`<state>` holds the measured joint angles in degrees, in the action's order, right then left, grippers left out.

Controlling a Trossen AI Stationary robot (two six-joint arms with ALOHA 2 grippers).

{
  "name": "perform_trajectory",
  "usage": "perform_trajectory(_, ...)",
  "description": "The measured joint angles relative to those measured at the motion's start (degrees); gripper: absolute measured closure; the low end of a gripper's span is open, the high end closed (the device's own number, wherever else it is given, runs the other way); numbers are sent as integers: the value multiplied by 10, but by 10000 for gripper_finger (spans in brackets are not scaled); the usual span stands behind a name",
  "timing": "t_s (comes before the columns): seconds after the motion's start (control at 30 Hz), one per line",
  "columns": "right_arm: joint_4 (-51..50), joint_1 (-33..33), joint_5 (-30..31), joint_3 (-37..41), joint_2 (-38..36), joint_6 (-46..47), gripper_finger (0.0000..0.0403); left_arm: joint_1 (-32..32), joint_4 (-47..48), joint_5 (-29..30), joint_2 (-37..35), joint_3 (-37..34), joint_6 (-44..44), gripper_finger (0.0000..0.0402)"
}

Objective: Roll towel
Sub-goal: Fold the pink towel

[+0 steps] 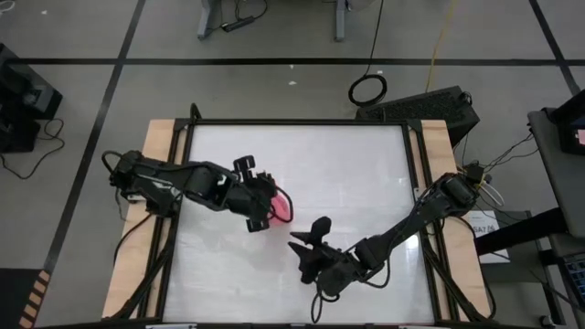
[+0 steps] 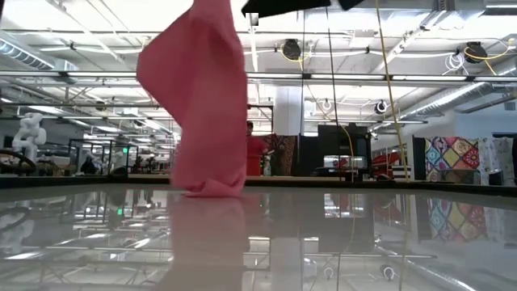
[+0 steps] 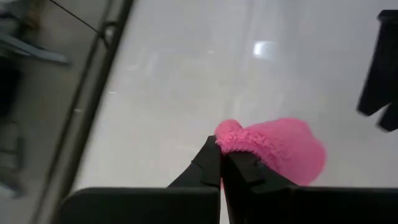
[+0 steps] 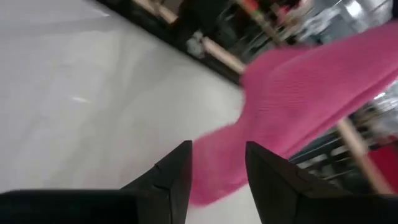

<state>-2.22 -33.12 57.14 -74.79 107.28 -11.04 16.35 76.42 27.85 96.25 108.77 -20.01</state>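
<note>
The bright pink towel [image 1: 280, 208] hangs from my left gripper [image 1: 267, 203] over the middle left of the white table; in the low view the towel [image 2: 206, 105] drapes down and its lower end [image 2: 210, 191] rests on the table. My left gripper [image 3: 221, 163] is shut on it. My right gripper [image 1: 306, 239] is open and empty, well above the table, a little to the near side of its middle, its fingers [image 4: 217, 174] facing the towel [image 4: 298, 118] without touching it. My left gripper pinches a bunched top edge of the towel [image 3: 229, 138] between its two fingertips. The fingers come from the table's left, slanting down. The towel hangs slack below the fingers, with its lower end [image 2: 210, 191] on the table.
The white table [image 1: 347, 174] has a dark frame and wooden side rails [image 1: 157, 146]. Bare table surface lies to the far side and to the right of the towel. Cables and a black case [image 1: 430, 105] lie on the floor beyond the far edge.
</note>
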Motion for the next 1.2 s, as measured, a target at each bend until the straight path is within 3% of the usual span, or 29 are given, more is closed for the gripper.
perform_trajectory(0.2, 142, 10, 27, 36, 0, -141, 263, -22, -11, -53, 4, 0, -22, 401)
perform_trajectory(0.37, 189, 21, 10, 53, 0, -183, 251, -30, -53, -85, 4, 0, -22, 401)
perform_trajectory(0.57, 225, 35, -5, 53, 0, -197, 187, -50, -76, -102, 4, 0, -36, 401)
perform_trajectory(0.8, 270, 51, 44, 53, 0, -247, 133, -55, -126, -148, 4, 0, -38, 401)
perform_trajectory(1.03, 269, 70, 108, 53, 4, -267, 157, -54, -147, -173, 4, 0, -51, 401)
perform_trajectory(1.2, 274, 69, 120, 53, 4, -279, 216, -52, -133, -184, 4, 0, -52, 401)
